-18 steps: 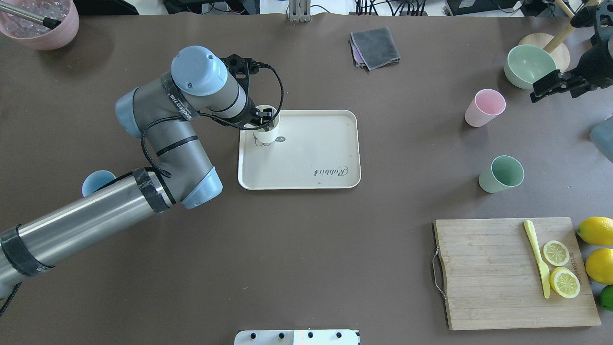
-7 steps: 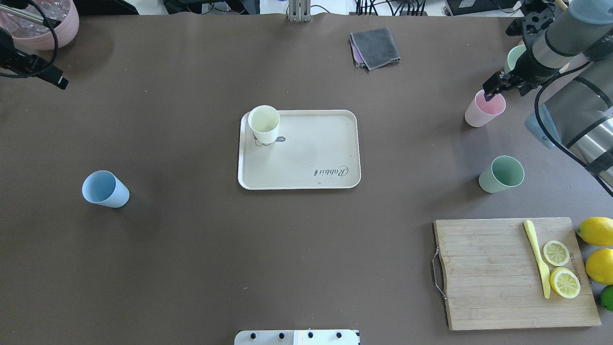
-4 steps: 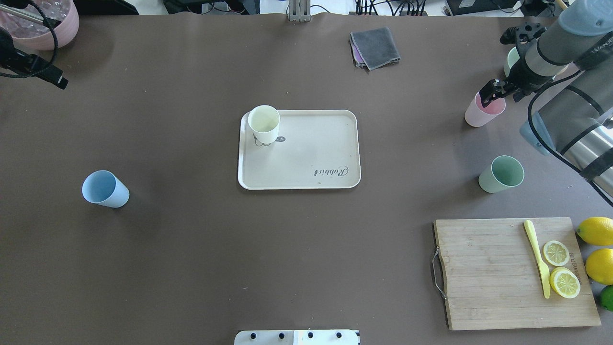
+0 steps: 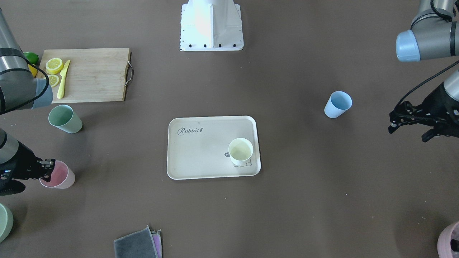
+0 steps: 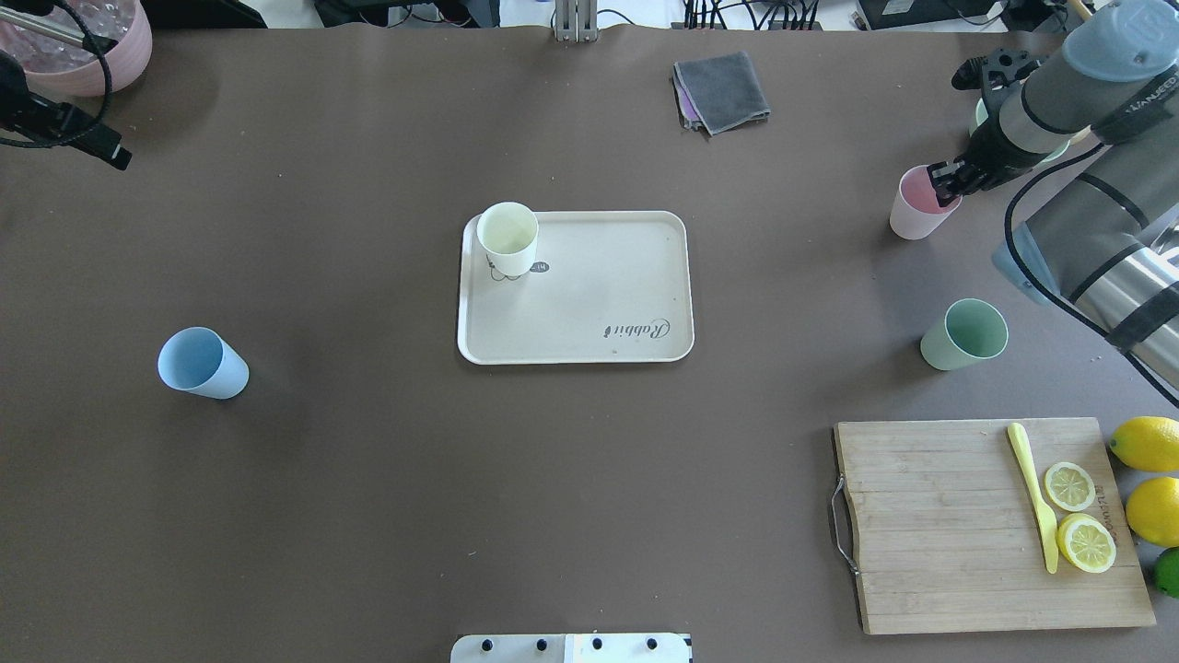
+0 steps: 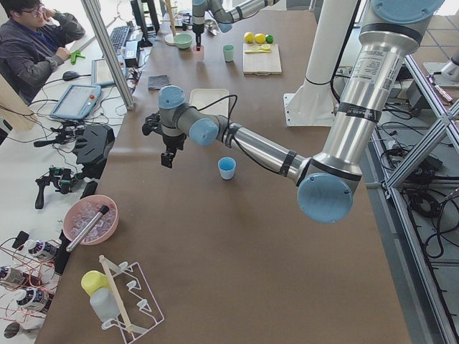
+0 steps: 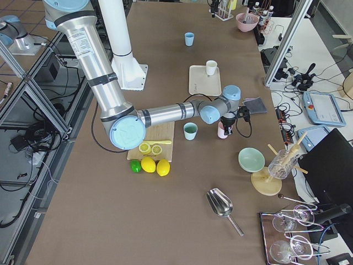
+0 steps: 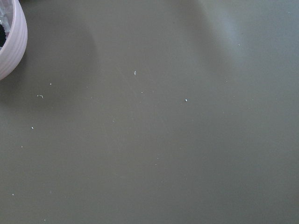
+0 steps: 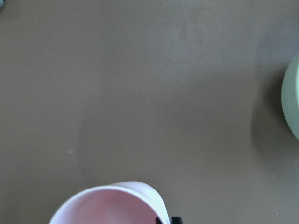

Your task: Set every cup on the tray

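The cream tray [image 5: 599,304] [image 4: 200,157] lies mid-table with the cream-yellow cup [image 5: 507,235] [image 4: 240,150] upright on one corner. The blue cup [image 5: 198,362] [image 4: 337,104] stands on the table at my left. The mint cup [image 5: 965,333] [image 4: 64,119] stands at my right. My right gripper [image 5: 944,180] [image 4: 45,169] is shut on the rim of the pink cup [image 5: 912,210] [image 4: 61,176], which also shows in the right wrist view [image 9: 112,205]. My left gripper [image 5: 106,152] [image 4: 408,127] is open and empty, far from the tray.
A wooden cutting board [image 5: 930,534] with lemon slices and a yellow knife lies near right, with whole lemons [image 5: 1147,442] beside it. A grey cloth [image 5: 723,92] lies at the back. A pink container [image 5: 83,55] sits at the far left corner. A green bowl [image 4: 3,222] stands behind the right arm.
My left gripper let go of the cream-yellow cup on the tray and drew back to the far left. My right gripper came onto the pink cup's rim; the cup has shifted slightly left.
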`<state>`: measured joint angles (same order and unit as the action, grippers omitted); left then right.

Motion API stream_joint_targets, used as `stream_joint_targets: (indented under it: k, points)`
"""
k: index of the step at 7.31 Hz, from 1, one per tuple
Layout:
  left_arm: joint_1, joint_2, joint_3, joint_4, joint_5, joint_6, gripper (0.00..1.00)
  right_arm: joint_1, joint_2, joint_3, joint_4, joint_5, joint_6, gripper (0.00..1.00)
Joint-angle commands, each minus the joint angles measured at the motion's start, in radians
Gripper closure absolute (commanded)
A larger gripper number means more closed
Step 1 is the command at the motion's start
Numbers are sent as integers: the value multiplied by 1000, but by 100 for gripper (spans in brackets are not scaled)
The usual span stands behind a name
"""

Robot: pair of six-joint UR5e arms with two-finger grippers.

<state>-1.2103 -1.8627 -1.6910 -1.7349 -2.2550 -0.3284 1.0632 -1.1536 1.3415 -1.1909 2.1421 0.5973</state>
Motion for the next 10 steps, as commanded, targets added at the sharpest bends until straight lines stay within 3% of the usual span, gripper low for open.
stream_joint_targets:
  k: [1, 3, 5, 6, 7, 9, 10]
  points:
    - [0, -1, 1, 0, 0, -1, 2, -24, 81, 12, -12, 6, 160, 100]
    - [2, -4, 1, 0, 0, -4, 2, -142, 191, 1, -15, -48, 420, 100]
    - [2, -6, 1, 0, 0, -12, 2, -257, 329, 1, -108, -135, 600, 100]
    - [2, -6, 1, 0, 0, -12, 2, -291, 356, 1, -121, -157, 622, 100]
    - [3, -7, 1, 0, 0, -20, 2, -310, 356, -1, -121, -162, 621, 92]
    - [3, -7, -1, 0, -2, -24, 2, -337, 361, 1, -118, -211, 619, 0]
    - [3, -7, 1, 0, 0, -26, 2, -338, 367, 1, -118, -212, 621, 0]
